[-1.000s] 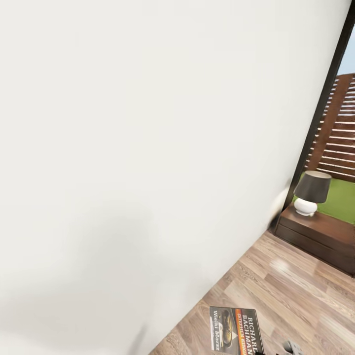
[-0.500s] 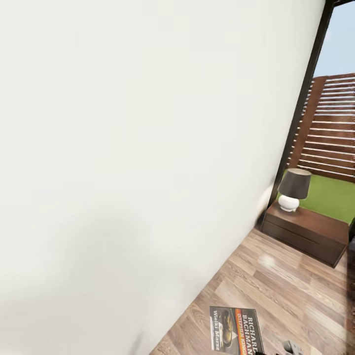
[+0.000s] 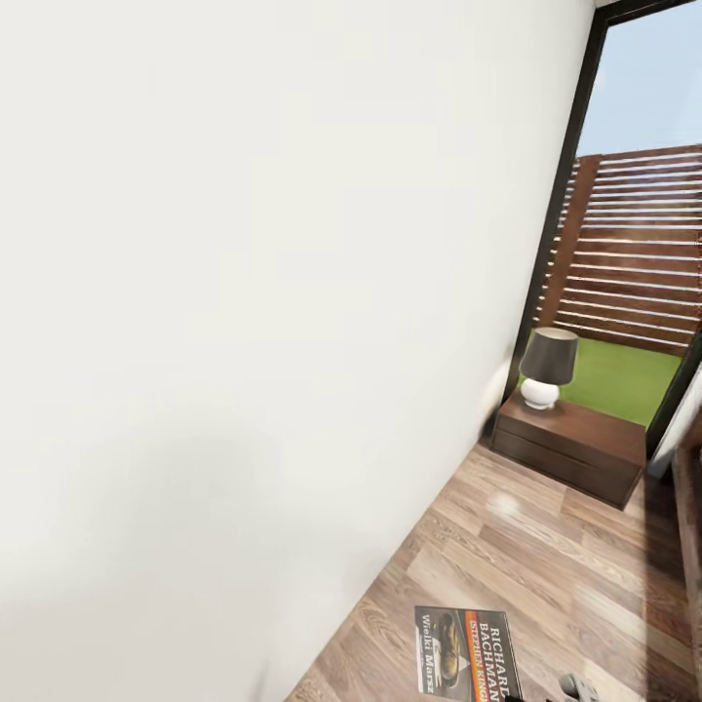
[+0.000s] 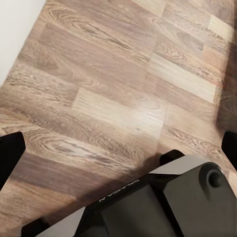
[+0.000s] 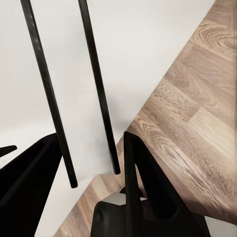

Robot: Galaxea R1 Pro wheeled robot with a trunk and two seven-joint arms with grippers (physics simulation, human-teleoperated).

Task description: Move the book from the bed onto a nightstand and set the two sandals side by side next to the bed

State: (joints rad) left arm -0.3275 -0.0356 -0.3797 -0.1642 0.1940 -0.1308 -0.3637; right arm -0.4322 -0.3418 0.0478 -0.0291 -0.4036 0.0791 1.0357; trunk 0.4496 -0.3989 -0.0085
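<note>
the thick hardcover book with its orange band (image 3: 466, 652), seemingly clamped edge-on in the right gripper's (image 5: 91, 170) dark fingers, rides above the wood-plank floor (image 3: 546, 565); next, approach the dark reddish-brown nightstand (image 3: 570, 450); left fingers' state unclear.

White wall (image 3: 244, 292) at left, wood-plank floor (image 3: 546, 565), dark-shaded lamp w/ white base (image 3: 544, 368) atop low brown cabinet, slatted fence (image 3: 634, 244) & grass (image 3: 624, 375) outside, blue sky.

Book (image 3: 466, 653) cover-up, held low over wood floor; nightstand (image 3: 573, 445) far ahead.
</note>
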